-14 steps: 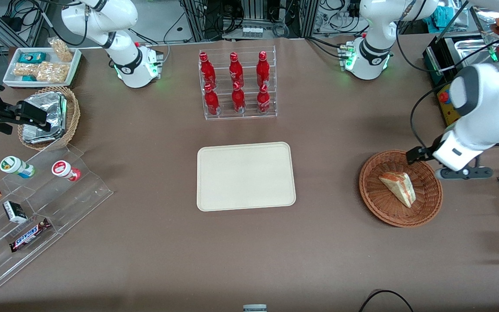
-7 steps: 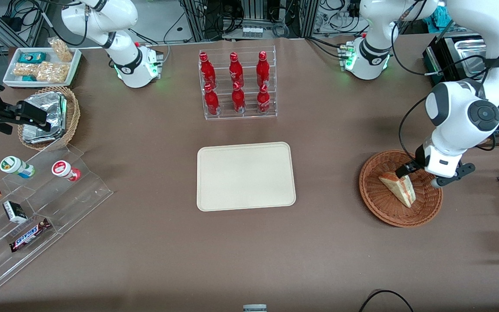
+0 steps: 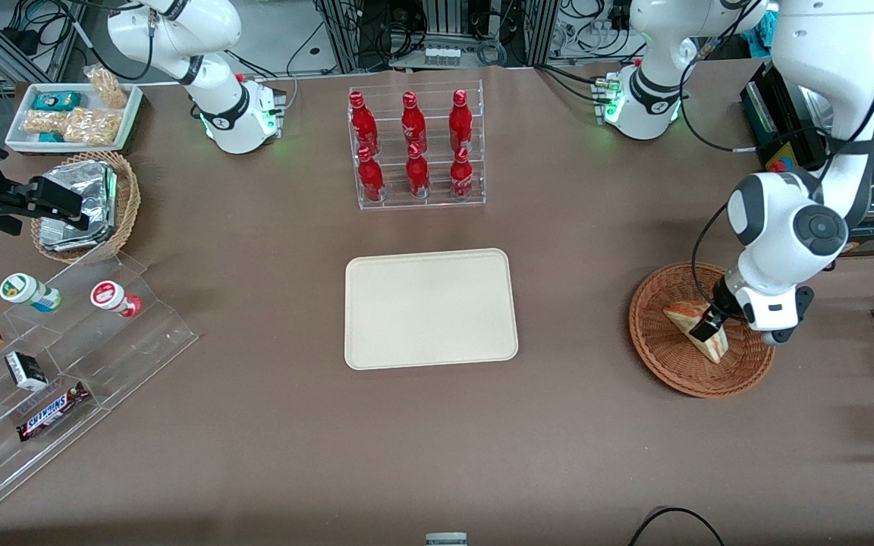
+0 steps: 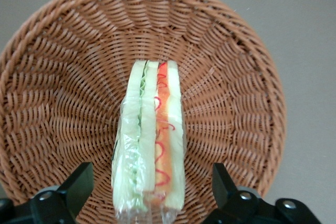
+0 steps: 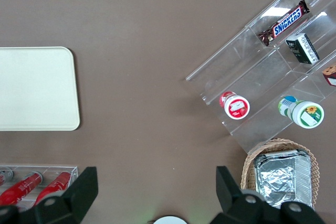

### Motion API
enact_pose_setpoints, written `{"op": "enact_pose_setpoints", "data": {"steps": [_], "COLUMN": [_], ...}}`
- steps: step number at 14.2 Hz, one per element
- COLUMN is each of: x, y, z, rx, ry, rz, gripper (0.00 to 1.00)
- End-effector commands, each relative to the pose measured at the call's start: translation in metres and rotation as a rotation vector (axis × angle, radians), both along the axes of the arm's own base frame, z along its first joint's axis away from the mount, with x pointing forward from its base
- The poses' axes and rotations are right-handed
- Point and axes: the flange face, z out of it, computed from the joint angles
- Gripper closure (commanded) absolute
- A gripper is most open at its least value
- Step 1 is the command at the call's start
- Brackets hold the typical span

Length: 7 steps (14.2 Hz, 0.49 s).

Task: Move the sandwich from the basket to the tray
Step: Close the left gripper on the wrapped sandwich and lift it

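Sandwich (image 4: 149, 145) sitting in the basket (image 4: 58, 77), standing on edge with the filling stripes facing up, wrapped in clear film by the look of it. Gripper (image 4: 149, 195) hanging right over it, spread wide, one finger (image 4: 73, 187) on each side of the wedge and not touching it yet. Same story from the front: gripper (image 3: 710, 327) down low over the sandwich (image 3: 691, 322) inside the basket (image 3: 661, 364), tray (image 3: 429, 307) sitting bare and well apart toward the middle of the table.

Plenty of ways to botch this, imo:

- Closing across the bread faces probably squashes it, since soft bread gives way. Too light a squeeze instead, and the slick film likely slides out mid-carry.
- Looks lined up near the wide end rather than the middle of the wedge. Could pivot and droop once lifted, maybe drop before reaching the tray.
- Going down too far risks jamming the fingertips into the weave. Light wicker like that might come up with the sandwich or skid along the table.
- Wedge balanced on a narrow edge, so one finger arriving first could tip it flat and leave nothing to pinch.
- Long haul over to the tray, so any sloppy hold gets punished.
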Motion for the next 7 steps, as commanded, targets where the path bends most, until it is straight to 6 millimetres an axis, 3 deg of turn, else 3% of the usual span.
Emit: {"op": "enact_pose_setpoints", "data": {"steps": [1,2,4,7], "x": [0.000,-0.002,-0.004,0.010], "y": [-0.004,-0.006,-0.010,-0.020], "z": [-0.006,-0.005,0.003,0.058], "rx": [0.011,0.016,0.054,0.144], "ry": [0.031,0.055,0.092,0.172], "rz": [-0.004,-0.014,-0.090,-0.194], "gripper": [0.66,0.85,0.92,0.95]}}
